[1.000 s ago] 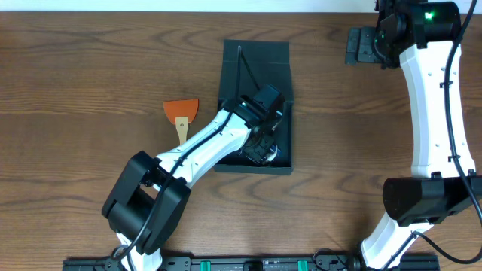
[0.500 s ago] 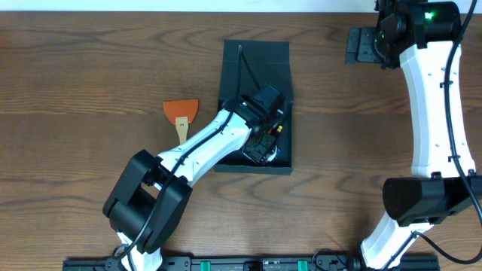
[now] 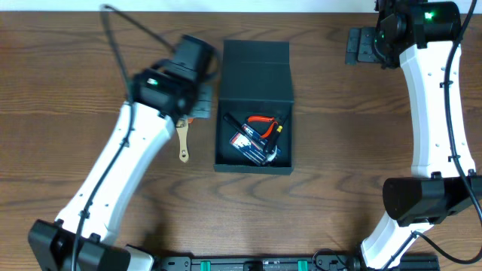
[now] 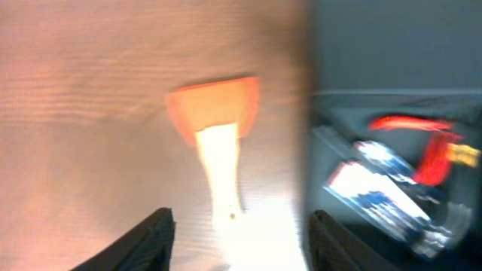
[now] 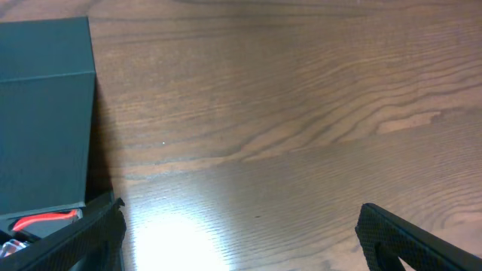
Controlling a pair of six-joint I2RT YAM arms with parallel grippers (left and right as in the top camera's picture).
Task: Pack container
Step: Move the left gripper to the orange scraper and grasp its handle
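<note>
The container (image 3: 253,168) is a dark teal box in the middle of the table, its flap lid (image 3: 256,71) folded back. Inside lie red-handled pliers (image 3: 261,120) and a clear packet (image 3: 248,143). Left of the box is a scraper with an orange blade (image 4: 218,113) and a pale wooden handle (image 3: 183,143). My left gripper (image 3: 194,98) hovers over the blade, open and empty (image 4: 241,241). The overhead view hides most of the blade under it. My right gripper (image 3: 360,47) stands open at the far right, over bare wood (image 5: 241,241).
The right wrist view has the container's lid (image 5: 45,113) at its left edge and a bit of red plier handle (image 5: 45,220) below it. The arm bases stand along the table's front edge.
My left gripper rose out of the box, swung left to above the scraper and is now opening. The right arm has not moved.
</note>
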